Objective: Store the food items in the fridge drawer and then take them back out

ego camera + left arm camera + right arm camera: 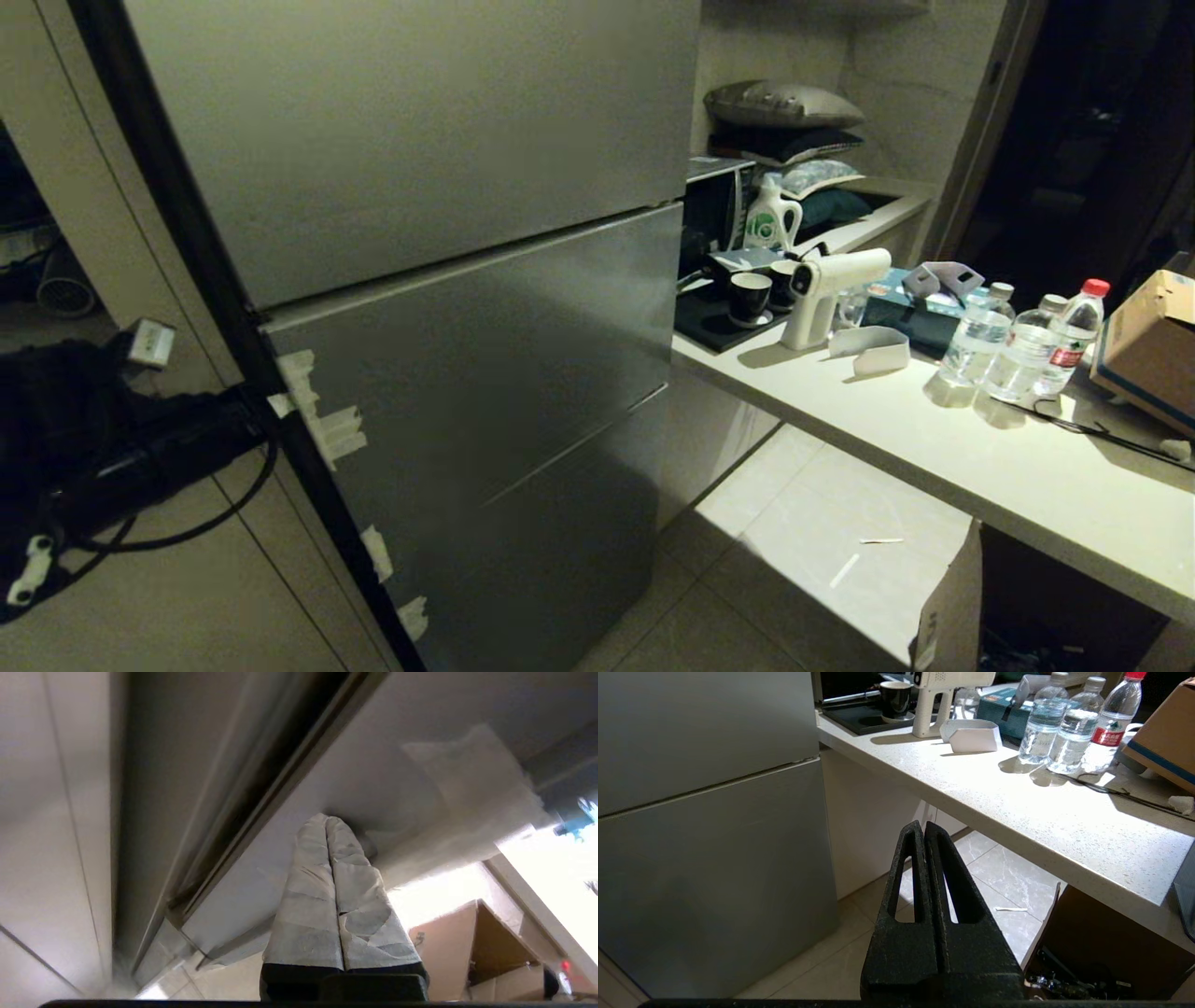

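Beside a long pale counter (934,448), the grey fridge (420,280) fills most of the head view with every front panel closed, so the drawer and the food items meant for it are nowhere in sight; by this reading the task stands at its opening step, getting the fridge open. Strips of pale tape (322,411) run down the fridge's left edge at the seam, seemingly stuck there as markers or padding where a gripper is to work. From the left side of the head view a dark arm (140,448) reaches to that taped edge, and the left wrist view shows the left gripper (327,821), its fingers wrapped in pale tape and pressed together on nothing, with the tips at the grey panel beside the dark door gap (261,788), probably to pry or hook the edge; whether they touch the panel cannot be told. Hanging low in front of the fridge and counter, the right gripper (923,828) is black, bare and likewise pressed together and empty, apparently parked. On the counter stand three water bottles (1018,345), one with a red cap and a red label whose writing is too small to read, a white handheld device (826,289), a dark cup (750,297) and a white jug (771,217) with a green emblem, not legible. A cardboard box (1153,345) sits at the counter's far right.
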